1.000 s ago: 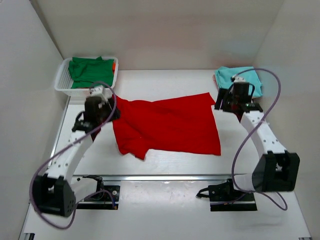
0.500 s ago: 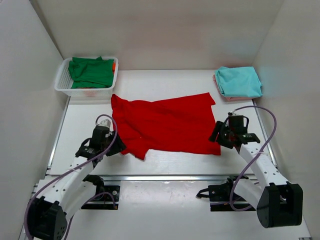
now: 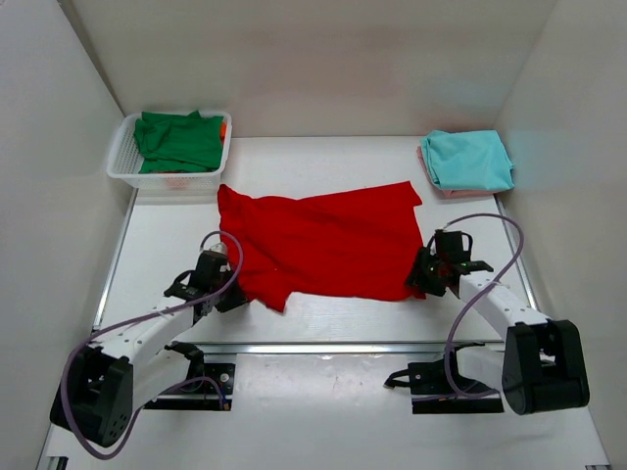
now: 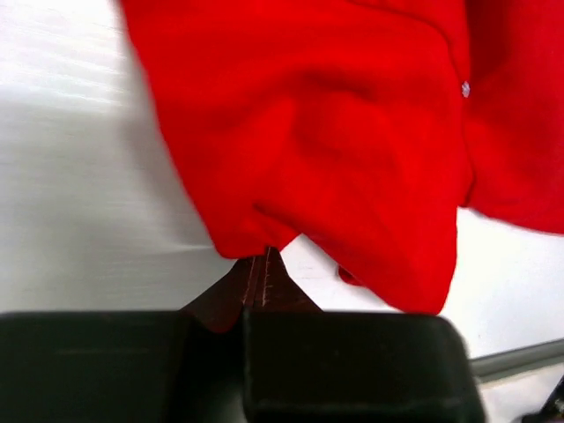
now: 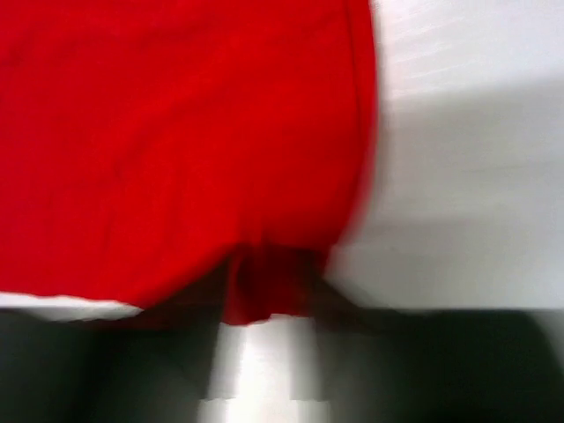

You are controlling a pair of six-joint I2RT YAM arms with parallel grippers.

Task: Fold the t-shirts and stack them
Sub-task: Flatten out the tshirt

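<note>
**Red t-shirt lying crosswise on the counter, a hand at each near corner**

The red t-shirt [image 3: 323,245] is lying spread in the middle of the counter [image 3: 323,157]. Its long axis is running from the left edge to the right edge. The straight hem is facing the right edge, and a sleeve is jutting toward the near edge at the left end. The collar is not being shown clearly in any view.

The left hand [image 3: 233,290] is being held low at the near left corner of the shirt. In the left wrist view the hand [image 4: 245,317] is being shown with its fingers pressed together, and a seamed fold of the red cloth [image 4: 335,132] is being pinched between them.

The right hand [image 3: 423,279] is being held at the near right corner. From above, its fingertips are being hidden by its own body. In the right wrist view a tuck of the red cloth [image 5: 176,132] is being drawn down between the fingers of the hand [image 5: 264,344]. That view is being blurred too much to tell whether the grip is closed.

Only the top view is showing the other shirts. The teal t-shirt [image 3: 468,160] is lying folded at the far right corner. The green t-shirt [image 3: 178,140] is lying in the white basket [image 3: 122,166] at the far left corner.
</note>
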